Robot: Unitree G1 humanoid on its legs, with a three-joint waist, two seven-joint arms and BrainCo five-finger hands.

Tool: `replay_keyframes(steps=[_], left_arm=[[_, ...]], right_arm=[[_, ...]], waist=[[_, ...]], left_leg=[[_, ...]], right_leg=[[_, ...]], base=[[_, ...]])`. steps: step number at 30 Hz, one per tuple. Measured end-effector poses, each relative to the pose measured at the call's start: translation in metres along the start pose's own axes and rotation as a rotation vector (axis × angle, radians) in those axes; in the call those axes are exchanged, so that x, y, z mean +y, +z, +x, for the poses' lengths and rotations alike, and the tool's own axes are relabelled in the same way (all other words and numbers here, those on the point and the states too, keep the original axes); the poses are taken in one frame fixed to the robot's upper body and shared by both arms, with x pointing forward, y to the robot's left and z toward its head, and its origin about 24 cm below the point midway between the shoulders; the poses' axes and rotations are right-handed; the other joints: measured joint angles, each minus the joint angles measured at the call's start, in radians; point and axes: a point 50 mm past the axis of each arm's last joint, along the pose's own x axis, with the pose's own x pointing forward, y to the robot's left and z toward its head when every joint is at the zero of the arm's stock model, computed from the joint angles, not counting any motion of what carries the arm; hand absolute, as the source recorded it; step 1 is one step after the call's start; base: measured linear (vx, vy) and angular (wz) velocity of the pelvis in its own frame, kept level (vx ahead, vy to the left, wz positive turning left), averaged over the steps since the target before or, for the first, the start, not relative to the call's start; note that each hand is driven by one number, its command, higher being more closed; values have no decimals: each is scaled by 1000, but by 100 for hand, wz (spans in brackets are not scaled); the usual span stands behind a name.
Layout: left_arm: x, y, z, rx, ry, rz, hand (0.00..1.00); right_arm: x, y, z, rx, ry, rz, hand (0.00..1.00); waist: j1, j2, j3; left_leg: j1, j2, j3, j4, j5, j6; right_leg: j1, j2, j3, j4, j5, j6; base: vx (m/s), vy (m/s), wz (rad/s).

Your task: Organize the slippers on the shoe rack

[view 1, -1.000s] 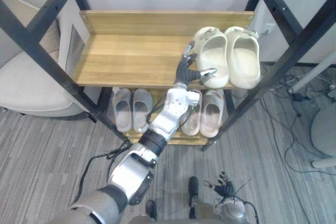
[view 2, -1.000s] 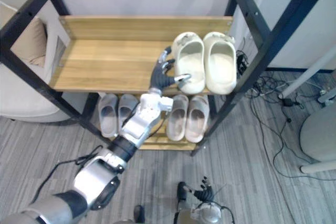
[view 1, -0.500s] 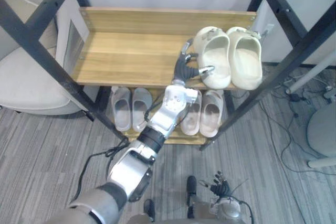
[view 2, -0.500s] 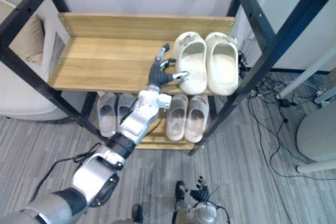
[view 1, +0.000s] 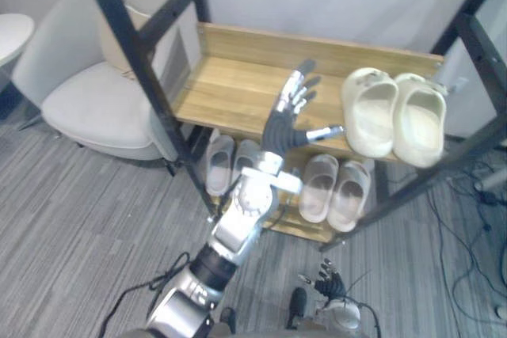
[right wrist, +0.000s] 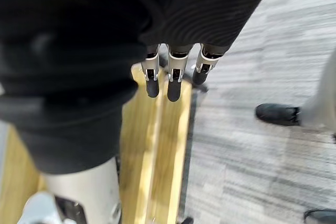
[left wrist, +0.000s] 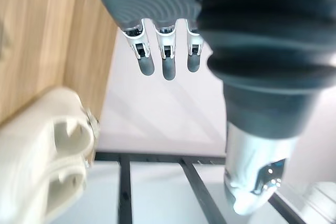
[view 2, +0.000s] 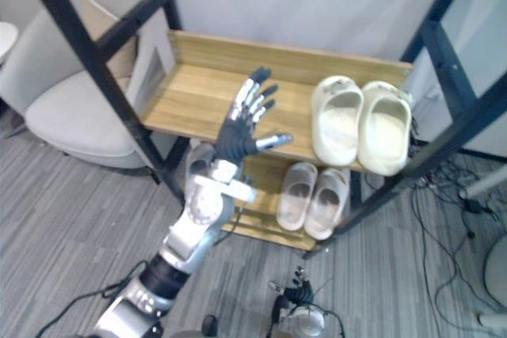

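The L hand [view 1: 283, 124] is up in the air in front of the shoe rack [view 1: 238, 93]. It's wide open, fingers [left wrist: 165, 64] straight and spread, thumb [left wrist: 252, 161] out to the side. Nothing in it. It's near the top shelf but not touching the wood or any shoe.

2 cream slippers [view 1: 368, 112] sit side by side on the top shelf, at the R end. They touch each other. The L hand is just to their left, apart from them, w/ the thumb pointing at the near one.

The bottom shelf [right wrist: 157, 145] has 2 more pairs. Grey slippers [view 1: 219, 165] are on the L side, partly behind the arm. Beige slippers [view 1: 318, 189] are on the R side, under the cream ones. Each pair sits neat, toes to the back.

The R hand [view 1: 329, 284] hangs low, near the grey floor [view 1: 79, 219]. Its fingers [right wrist: 173, 85] are loose and straight. It holds nothing.

A white chair [view 1: 87, 104] stands to the L of the rack.
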Motion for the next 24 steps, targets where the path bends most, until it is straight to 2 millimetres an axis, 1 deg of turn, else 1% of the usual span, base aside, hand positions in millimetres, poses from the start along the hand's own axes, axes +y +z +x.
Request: replay_keyframes(steps=[2, 5, 6, 8, 9, 10, 11, 13, 14, 15, 16, 17, 19, 21, 22, 24], left_arm=[[-2, -12, -19, 68, -24, -79, 0], [2, -30, -45, 174, -14, -144, 0], [5, -43, -59, 241, 10, -169, 0], [11, -62, -82, 352, 44, -177, 0], [18, -84, -107, 485, 77, -171, 0], [25, -100, -125, 583, 116, -165, 0], [31, -119, -148, 711, 156, -164, 0], [45, -144, -193, 932, 227, -122, 0], [51, -150, -210, 1008, 252, -106, 0], [60, -155, -231, 1095, 303, -83, 0], [69, -157, -248, 1159, 352, -55, 0], [75, -158, -262, 1211, 385, -30, 0], [89, -156, -296, 1350, 468, 73, 0], [98, -153, -311, 1407, 525, 121, 0], [100, -153, -311, 1411, 531, 140, 0], [107, -149, -319, 1438, 575, 189, 0]], right_arm=[[2, 1, 1, -4, 9, -2, 0], [4, 3, 1, -6, 22, -10, 0], [4, 3, 2, -4, 22, -12, 0], [4, 1, 3, 9, 22, -15, 0], [3, -3, 4, 31, 22, -26, 0], [3, -5, 5, 44, 23, -32, 0], [3, -7, 6, 57, 24, -39, 0], [3, -16, 5, 99, 30, -50, 0], [3, -21, 4, 120, 33, -56, 0], [3, -27, 2, 142, 41, -74, 0], [2, -26, 3, 139, 40, -76, 0], [2, -27, 4, 142, 39, -73, 0], [-1, -31, 4, 158, 35, -84, 0], [-5, -32, 5, 164, 27, -95, 0], [-6, -32, 5, 166, 25, -97, 0], [-7, -31, 8, 161, 22, -103, 0]], waist=[[8, 6, -23], [10, 10, -28], [10, 10, -30], [10, 11, -30], [11, 10, -41], [10, 10, -45], [10, 9, -45], [9, 5, -42], [6, 3, -41], [6, -4, -38], [6, -10, -33], [5, -13, -33], [4, -19, -27], [5, -19, -25], [6, -20, -25], [5, -21, -23]], left_leg=[[-1, 0, -14, 0, 0, 0], [17, 1, -20, 0, 0, 0], [34, 2, -26, -3, -1, -2], [54, 5, -31, -12, -2, -4], [59, 6, -34, -14, -4, -6], [59, 6, -40, -15, -4, -6], [60, 7, -44, -15, -4, -7], [68, 10, -56, -23, -2, -10], [69, 10, -71, -29, -1, -14], [69, 11, -82, -33, 4, -18], [68, 13, -90, -34, 7, -20], [69, 14, -97, -34, 9, -23], [82, 14, -106, -36, 14, -25], [83, 13, -118, -40, 17, -27], [84, 14, -120, -44, 20, -27], [85, 15, -121, -51, 23, -28]], right_leg=[[5, 0, -14, 0, -6, 1], [29, 0, -27, 0, -14, 2], [48, 2, -35, -1, -17, 3], [74, 5, -38, -1, -21, 4], [78, 7, -39, -5, -22, 4], [78, 9, -40, -8, -22, 4], [79, 13, -42, -8, -21, 4], [89, 18, -50, -8, -23, 1], [94, 20, -54, -8, -25, 0], [95, 23, -60, -8, -27, -3], [95, 26, -62, -8, -28, -4], [96, 28, -68, -8, -29, -6], [106, 32, -76, -8, -31, -10], [111, 33, -85, -8, -35, -11], [111, 33, -87, -8, -35, -11], [109, 35, -86, -8, -36, -11]], base=[[51, 17, 22], [25, 2, 13], [9, -1, 15], [-23, 3, 9], [-36, 7, 3], [0, 0, 0], [-31, -15, 2], [-32, -25, 12], [-21, -27, 25], [-20, -27, 22], [-14, -28, 19], [2, -23, 15], [24, -9, 13], [6, 2, 13], [-5, 2, 10], [0, 0, 0]])
